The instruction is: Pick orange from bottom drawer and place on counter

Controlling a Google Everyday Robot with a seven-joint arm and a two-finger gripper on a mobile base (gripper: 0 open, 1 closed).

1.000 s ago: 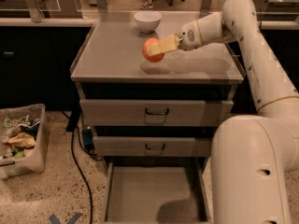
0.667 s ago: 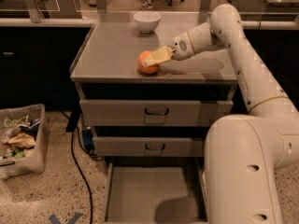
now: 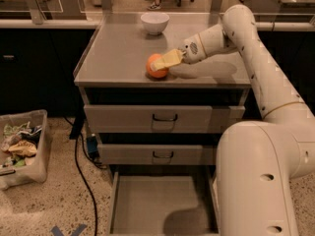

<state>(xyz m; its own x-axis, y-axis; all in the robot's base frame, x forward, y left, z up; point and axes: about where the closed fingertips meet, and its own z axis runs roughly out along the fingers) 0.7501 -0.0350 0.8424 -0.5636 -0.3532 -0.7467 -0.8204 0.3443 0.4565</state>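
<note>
The orange rests on the grey counter, near its front edge and a little left of the middle. My gripper reaches in from the right and its yellowish fingers are opening at the orange's upper right side. The white arm stretches back across the counter to the right. The bottom drawer is pulled open below, its flat grey floor bare.
A white bowl stands at the counter's back edge. Two upper drawers with black handles are closed. A clear bin of rubbish sits on the floor at left, with a black cable beside the cabinet. My own base fills the lower right.
The gripper has carried the orange down and slightly left, from above the counter to resting on its surface near the front edge.
</note>
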